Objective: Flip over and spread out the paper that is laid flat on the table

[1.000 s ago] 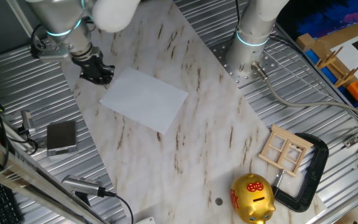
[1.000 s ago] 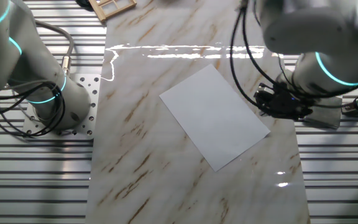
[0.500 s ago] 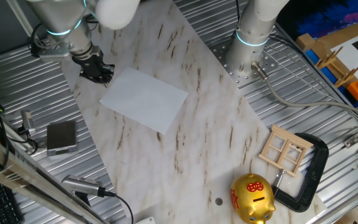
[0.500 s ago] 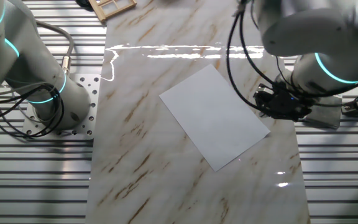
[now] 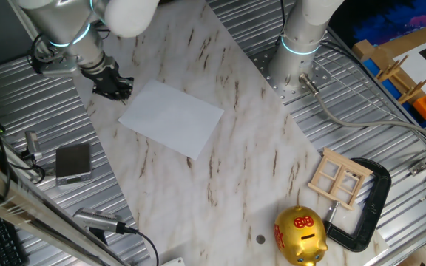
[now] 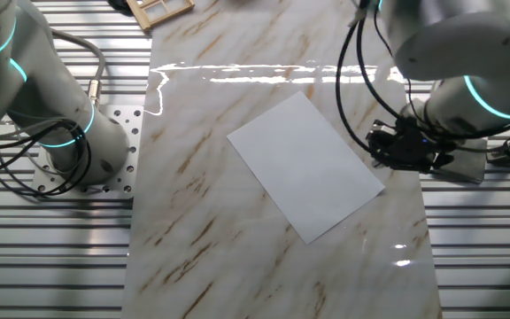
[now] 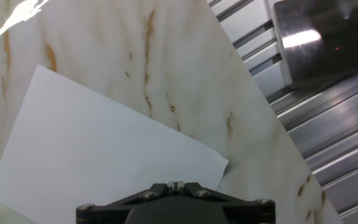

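The paper [image 5: 171, 117] lay flat on the desk [image 5: 235, 133], one corner pointing toward my hand [image 5: 112, 85]. In the hand view, the paper's [image 7: 104, 152] lower edge was cut off by the frame and by my hand's black body, and my fingertips were in view, so I could tell that my hand was closed. Near the desk's far end stood a gold piggy bank [image 5: 299, 235], a small wooden frame [image 5: 340, 178] and a black clamp [image 5: 367, 207]. A grey square pad [image 5: 73, 162] rested on the ribbed metal beside the desk. My hand hung well above the desk's edge, just beside the paper's [image 6: 305, 165] corner; it was not touching the paper.
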Robot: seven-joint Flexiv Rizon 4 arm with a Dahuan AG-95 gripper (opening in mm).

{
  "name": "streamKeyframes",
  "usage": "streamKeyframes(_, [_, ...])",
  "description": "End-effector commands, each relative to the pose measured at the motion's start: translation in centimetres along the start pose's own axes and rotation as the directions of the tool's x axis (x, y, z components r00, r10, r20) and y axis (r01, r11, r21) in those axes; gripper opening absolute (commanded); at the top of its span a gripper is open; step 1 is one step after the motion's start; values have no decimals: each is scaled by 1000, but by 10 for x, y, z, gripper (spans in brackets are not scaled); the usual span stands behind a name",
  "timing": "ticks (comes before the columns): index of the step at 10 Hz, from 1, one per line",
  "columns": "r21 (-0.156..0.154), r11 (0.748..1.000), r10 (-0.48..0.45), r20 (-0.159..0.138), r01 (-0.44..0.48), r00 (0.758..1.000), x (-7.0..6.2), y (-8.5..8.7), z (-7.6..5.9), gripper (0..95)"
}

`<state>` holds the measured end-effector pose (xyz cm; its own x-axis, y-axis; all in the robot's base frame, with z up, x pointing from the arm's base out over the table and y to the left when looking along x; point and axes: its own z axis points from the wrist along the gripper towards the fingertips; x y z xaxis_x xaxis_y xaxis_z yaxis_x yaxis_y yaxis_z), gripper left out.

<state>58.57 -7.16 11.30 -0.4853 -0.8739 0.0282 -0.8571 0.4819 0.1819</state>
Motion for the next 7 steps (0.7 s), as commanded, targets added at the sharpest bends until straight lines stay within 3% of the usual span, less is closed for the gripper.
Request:
streamKeyframes(1, [-6,1000,-22,2,22,1000,-2,0,2,0])
streamKeyframes(3, [-22,998,-60,18,60,998,-3,-5,8,0])
streamKeyframes(4, [-21,996,-81,19,82,996,-3,-11,13,190])
streamKeyframes(7, [-21,990,-142,25,143,989,-6,-31,24,190])
